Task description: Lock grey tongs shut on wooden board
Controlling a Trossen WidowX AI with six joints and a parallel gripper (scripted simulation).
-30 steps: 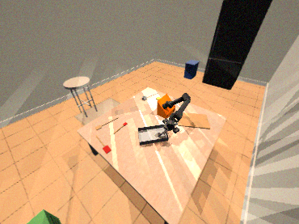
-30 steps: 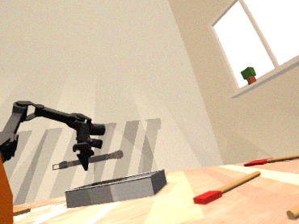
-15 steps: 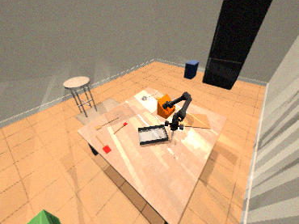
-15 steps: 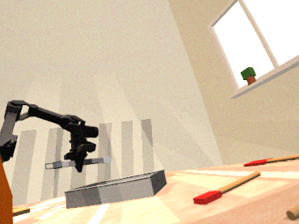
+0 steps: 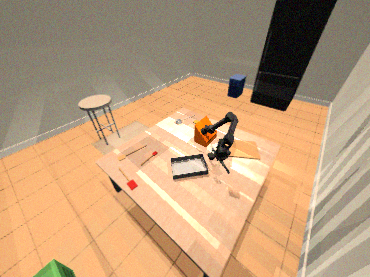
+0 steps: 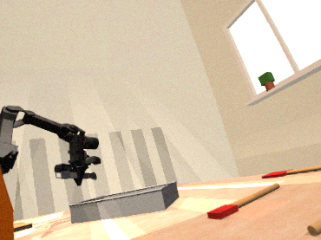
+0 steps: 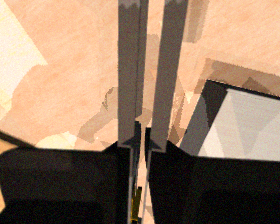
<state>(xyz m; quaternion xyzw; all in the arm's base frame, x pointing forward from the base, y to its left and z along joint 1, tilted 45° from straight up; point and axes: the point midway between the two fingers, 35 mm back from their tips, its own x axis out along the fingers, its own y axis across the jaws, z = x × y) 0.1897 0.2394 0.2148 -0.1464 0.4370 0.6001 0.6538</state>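
Note:
My gripper (image 5: 220,157) (image 6: 79,180) (image 7: 142,133) is shut on the grey tongs and holds them above the table, between the roasting tin and the wooden board. The tongs (image 5: 225,166) (image 7: 131,75) show in the wrist view as two long, nearly parallel arms with a narrow gap and toothed ends at the top edge. A small yellowish part shows between them at the bottom; whether the lock is engaged cannot be told. The roasting tin (image 5: 184,177) (image 6: 126,208) (image 7: 195,127) stands beside the gripper. The wooden board (image 5: 250,147) (image 6: 22,227) lies on its other side.
An orange block (image 5: 204,132) (image 6: 5,213) stands beside the arm. Red-headed tools (image 5: 132,184) (image 6: 223,210) and other wooden-handled tools lie on the far side of the tin from the board. A small grey utensil (image 5: 178,121) lies near the table's back corner.

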